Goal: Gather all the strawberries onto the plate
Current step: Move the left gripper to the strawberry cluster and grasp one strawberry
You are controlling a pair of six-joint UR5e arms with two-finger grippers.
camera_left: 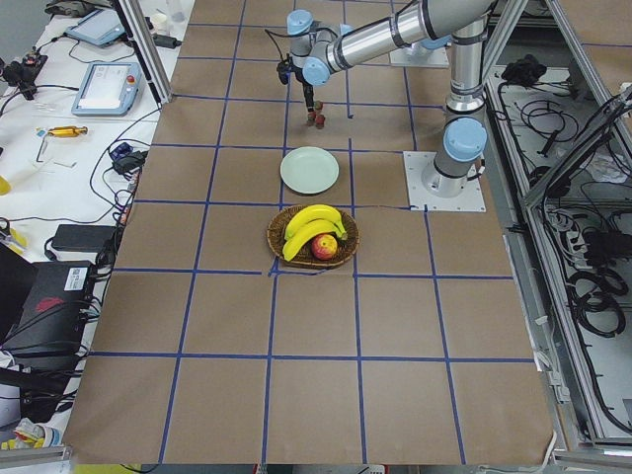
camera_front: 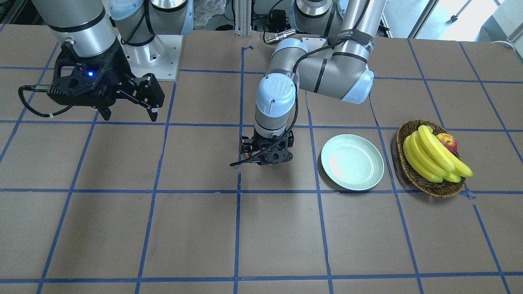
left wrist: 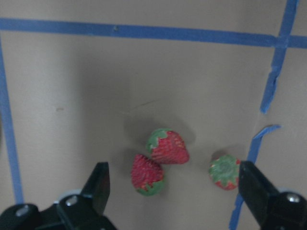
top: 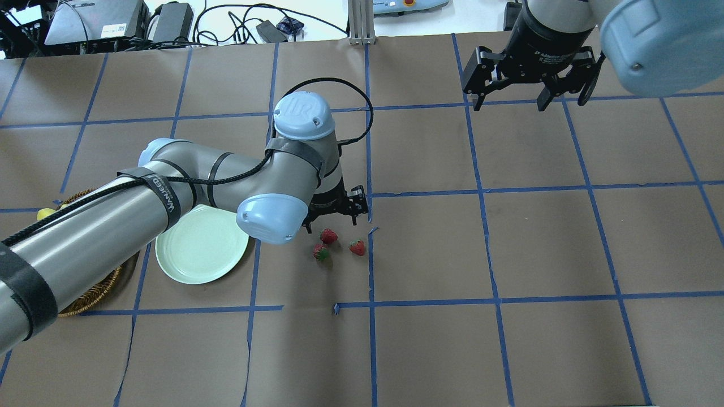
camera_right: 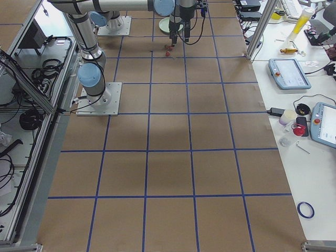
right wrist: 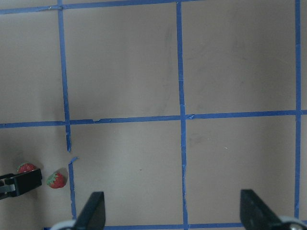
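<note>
**Left end effector poised over three strawberries; plate beside them**

In the overhead view, the three strawberries (top: pixel 328 236) lie in a loose cluster on the brown table (top: pixel 509 339), just left of the frame's centre. All three rest on the table surface, not on the plate. The pale green plate (top: pixel 201 251) sits near them, toward the left of the frame, partly beneath the left arm.

The left end effector (top: pixel 334 217) hangs directly over the cluster with its fingers (left wrist: pixel 98 187) spread wide and nothing held. In the left wrist view, two berries touch near the lower centre, and the third lies apart at lower right, close to the other finger.

The right end effector (top: pixel 512 102) is at the upper right of the overhead view, raised, fingers apart and empty.

In the front-facing view, a wicker basket (camera_front: pixel 429 188) at centre right holds bananas (camera_front: pixel 433 157) and an apple (camera_front: pixel 447 142), just beside the plate.
</note>
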